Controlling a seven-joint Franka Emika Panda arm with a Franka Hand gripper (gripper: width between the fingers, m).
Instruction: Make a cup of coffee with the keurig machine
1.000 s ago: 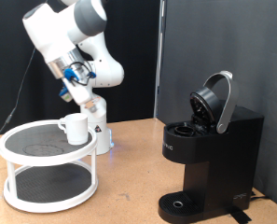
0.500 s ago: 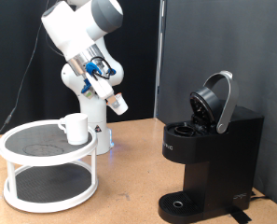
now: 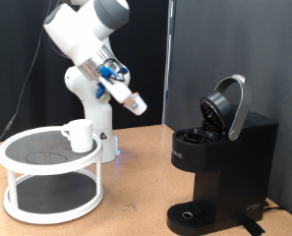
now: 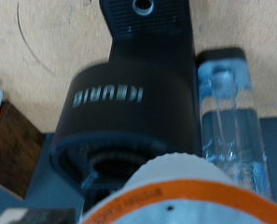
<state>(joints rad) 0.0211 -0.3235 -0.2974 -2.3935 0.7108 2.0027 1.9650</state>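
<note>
My gripper (image 3: 136, 104) is up in the air, between the white two-tier rack (image 3: 49, 167) on the exterior view's left and the keurig machine (image 3: 219, 162) on the right. It's well above the table (image 3: 136, 197) and touching neither.

It's pinching a small white pod (image 3: 134, 103). The wrist view shows the pod's (image 4: 189, 191) white body and orange-red rim close up, blurred, filling the frame's lower part; my fingers themselves aren't distinguishable there.

The keurig machine stands on the table at the right with its domed lid (image 3: 227, 105) hinged up and open, brew chamber exposed. The wrist view looks down on it (image 4: 138, 103): logo legible, clear water tank (image 4: 233, 117) beside the black body, drip tray (image 4: 143, 9) at the frame's edge.

The cup (image 3: 79, 135) sits on the rack's top shelf, upright, handle toward the exterior view's left. It's well apart from my gripper and from the machine. Nothing sits on the drip tray (image 3: 193, 213).
</note>
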